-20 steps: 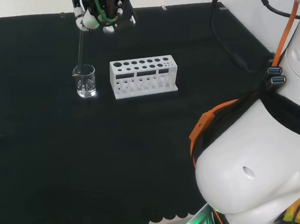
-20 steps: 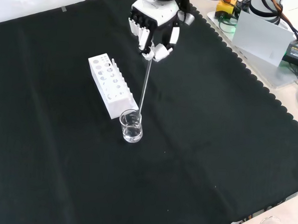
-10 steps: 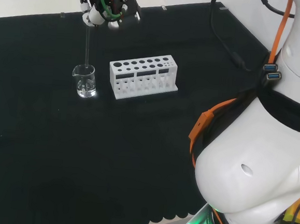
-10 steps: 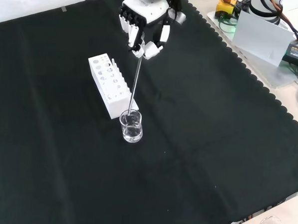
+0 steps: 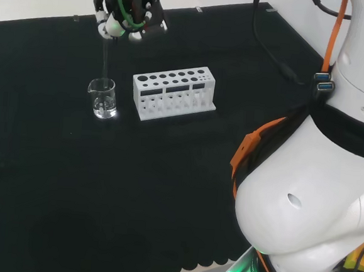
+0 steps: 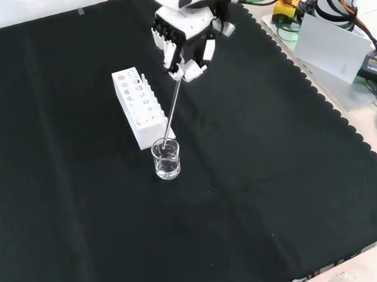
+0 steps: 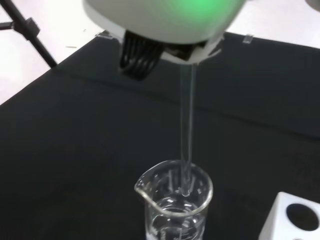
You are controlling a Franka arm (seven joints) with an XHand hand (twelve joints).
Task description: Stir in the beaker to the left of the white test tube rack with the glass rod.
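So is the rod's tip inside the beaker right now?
Yes. The glass rod passes below the rim of the beaker; the hand holds its top.

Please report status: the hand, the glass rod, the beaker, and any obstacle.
Hand shut on glass rod. Rod tip inside beaker, above the liquid. White test tube rack beside beaker, not blocking.

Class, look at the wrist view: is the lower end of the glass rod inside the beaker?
Yes. The glass rod hangs down from the hand and its lower end sits below the rim of the beaker.
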